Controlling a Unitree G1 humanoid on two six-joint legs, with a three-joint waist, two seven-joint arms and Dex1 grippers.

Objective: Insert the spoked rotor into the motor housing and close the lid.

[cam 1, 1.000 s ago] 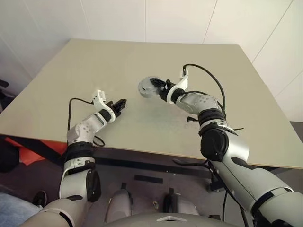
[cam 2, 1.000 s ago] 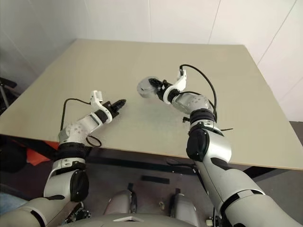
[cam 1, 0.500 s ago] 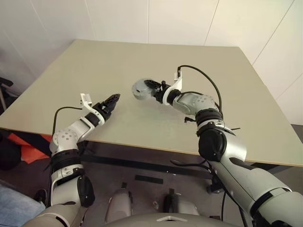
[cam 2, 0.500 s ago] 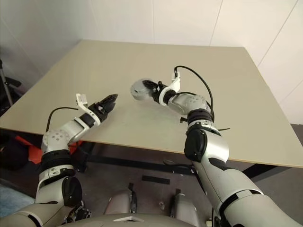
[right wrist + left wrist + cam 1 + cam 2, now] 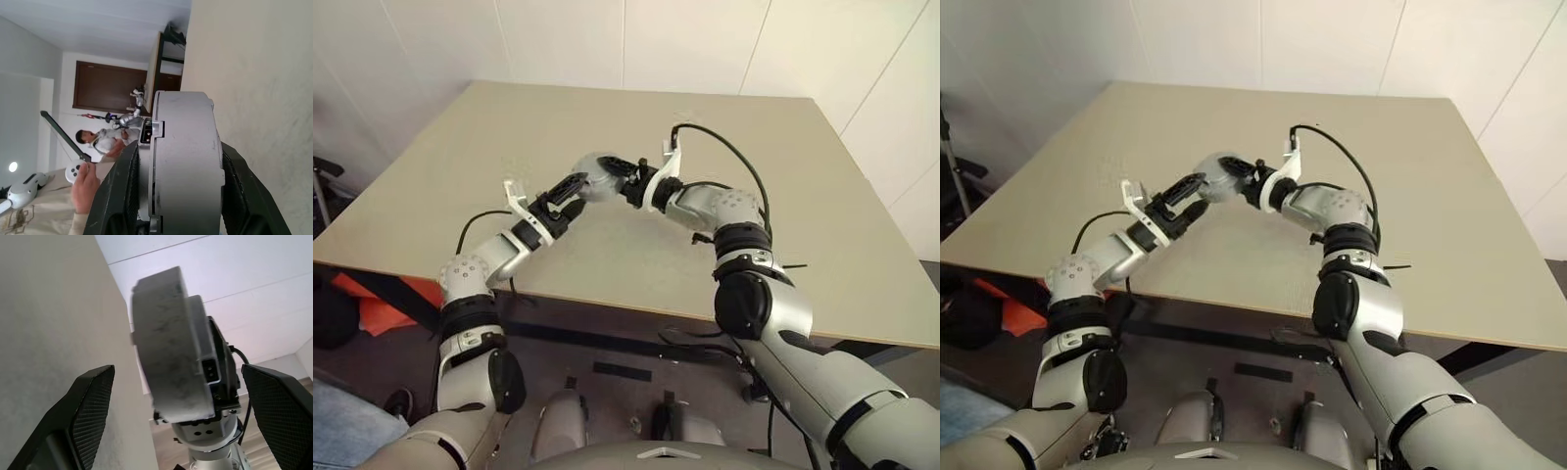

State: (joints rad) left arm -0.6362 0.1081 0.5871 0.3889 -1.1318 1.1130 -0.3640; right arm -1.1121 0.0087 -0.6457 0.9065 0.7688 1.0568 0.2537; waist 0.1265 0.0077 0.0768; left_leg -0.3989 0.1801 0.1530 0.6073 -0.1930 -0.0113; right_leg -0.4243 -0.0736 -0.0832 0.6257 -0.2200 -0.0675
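The motor housing (image 5: 597, 178) is a short silvery-grey round body held above the table, seen edge-on in the right wrist view (image 5: 183, 161). My right gripper (image 5: 613, 178) is shut on it, one black finger (image 5: 122, 196) on each flat side. A thinner layer lies flush against one face; I cannot tell whether it is the lid. The spoked rotor is out of view. My left gripper (image 5: 573, 193) is open and close up to the housing from the left. In the left wrist view the housing (image 5: 168, 357) stands just beyond the left gripper's (image 5: 177, 374) spread fingertips, untouched.
The beige table (image 5: 636, 117) stretches under both arms, with its near edge (image 5: 636, 308) below them and a white wall behind. A person (image 5: 105, 142) with a handheld controller shows in the background of the right wrist view.
My left gripper has opened, risen and swung right, up to the housing. My right gripper has carried the housing a little left, toward the left gripper.
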